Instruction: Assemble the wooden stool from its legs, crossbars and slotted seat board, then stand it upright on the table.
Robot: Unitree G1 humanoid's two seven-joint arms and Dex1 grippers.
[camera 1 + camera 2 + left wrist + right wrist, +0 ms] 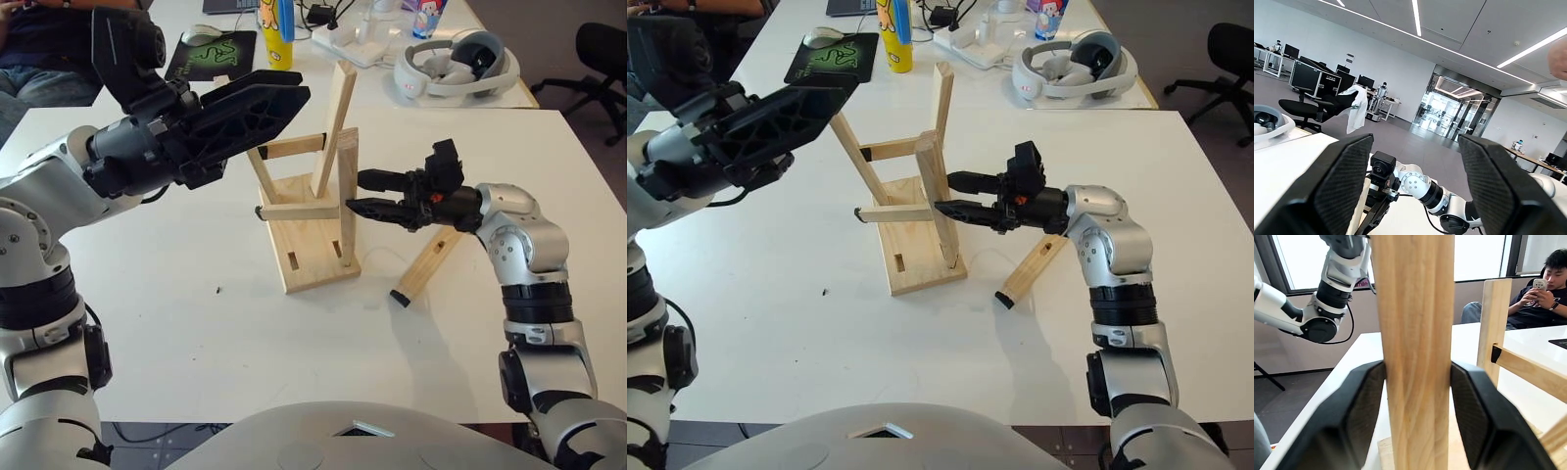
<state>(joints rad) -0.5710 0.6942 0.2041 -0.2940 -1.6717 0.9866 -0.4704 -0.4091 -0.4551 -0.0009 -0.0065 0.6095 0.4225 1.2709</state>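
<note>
The left end effector (286, 108) is hovering partly open beside the half-built stool (294, 211), which is resting upside down on its seat board (318, 269) mid-surface (196, 323). The right end effector (355, 192) is clamping an upright leg (1415, 352); shifting it left over its slot, then pushing down, should seat it. Its wrist view is showing both pads (1361, 416) touching the wood, which the head views are leaving unclear.

Bright, even light from ceiling strips (1417, 19) casts soft shadows on the white table (176, 323).
</note>
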